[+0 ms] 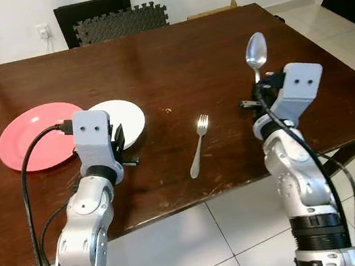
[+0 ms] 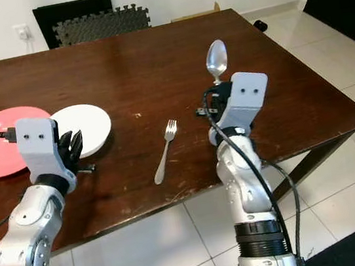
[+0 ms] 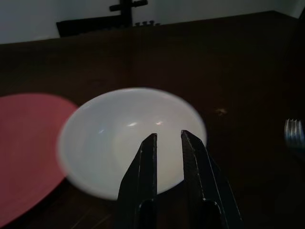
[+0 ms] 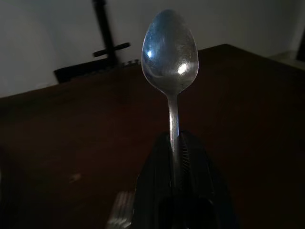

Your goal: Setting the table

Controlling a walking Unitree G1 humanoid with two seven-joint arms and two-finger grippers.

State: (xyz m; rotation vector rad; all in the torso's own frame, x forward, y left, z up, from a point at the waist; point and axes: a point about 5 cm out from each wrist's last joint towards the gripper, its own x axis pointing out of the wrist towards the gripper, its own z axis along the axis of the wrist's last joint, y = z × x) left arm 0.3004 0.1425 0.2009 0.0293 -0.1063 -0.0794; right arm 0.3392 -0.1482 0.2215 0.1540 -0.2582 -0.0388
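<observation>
A dark wooden table (image 1: 174,60) is seen on pale floor tiles (image 1: 243,223). A spoon (image 1: 255,52) is clamped upright in the right gripper (image 4: 175,143). The left gripper (image 3: 168,143), narrowly parted and empty, is held before the white bowl (image 3: 128,133) beside the pink plate (image 1: 32,137). A fork (image 1: 199,144) lies between the arms.

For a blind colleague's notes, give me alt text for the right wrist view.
The right gripper holds a metal spoon upright by its handle, bowl up, fingers shut on it. Behind is the dark wooden table and a pale wall.
</observation>
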